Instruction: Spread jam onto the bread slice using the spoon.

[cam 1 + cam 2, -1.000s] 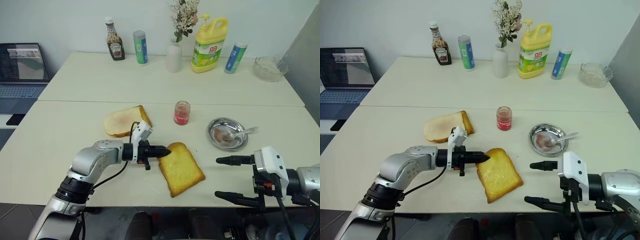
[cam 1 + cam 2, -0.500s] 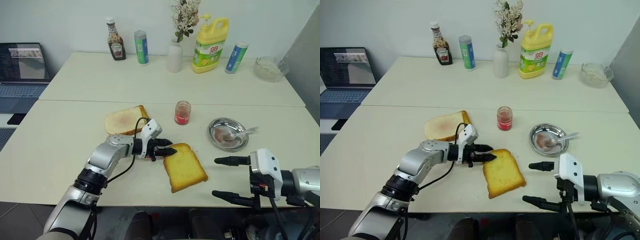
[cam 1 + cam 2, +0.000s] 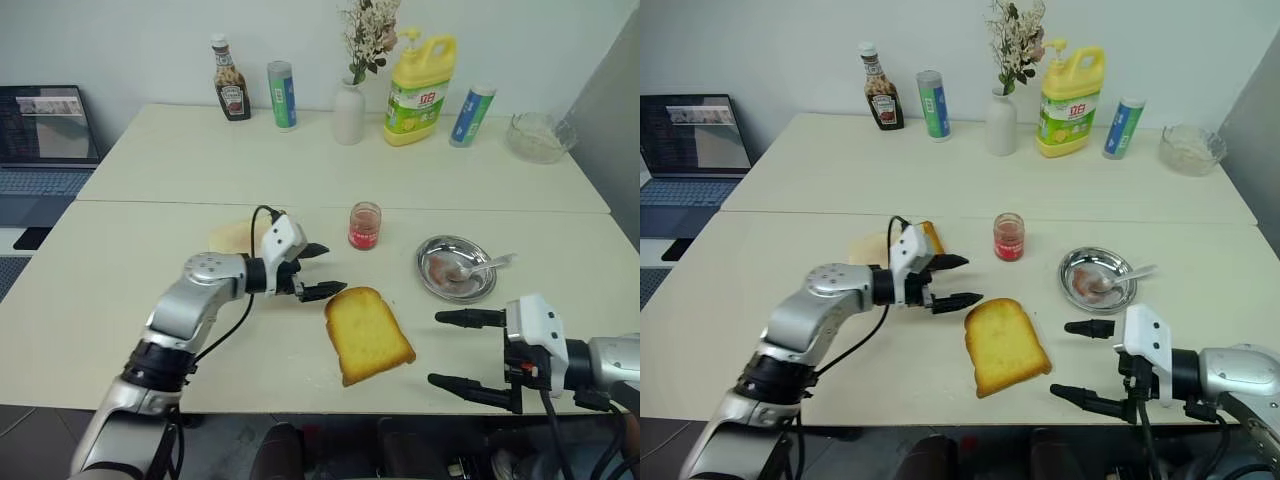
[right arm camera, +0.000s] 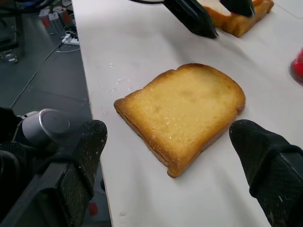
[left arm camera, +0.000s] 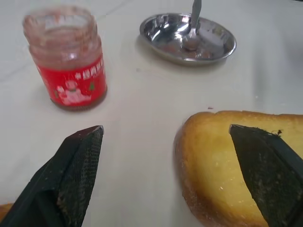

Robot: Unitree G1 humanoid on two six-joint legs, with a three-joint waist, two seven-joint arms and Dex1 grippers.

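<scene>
With both grippers' fingers spread and empty, next step looks like fetching the spoon (image 3: 478,267) from the steel dish (image 3: 455,268): right gripper (image 3: 452,349) is nearer, so pinch the thin handle over the rim. Left gripper (image 3: 322,269) hovers just beside the bread slice (image 3: 367,334). Jam (image 3: 364,225) stands behind it on the worktop (image 3: 120,260). Count: one spoon, one jar, one dish, two slices.

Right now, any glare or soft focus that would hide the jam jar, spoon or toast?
Left wrist view: small clear glass jar of red jam slightly soft, round steel dish glinting, small silver spoon readable. Right wrist view: golden-yellow toasted bread slice sharp, evenly lit. Eye views: soft shadows only.
</scene>
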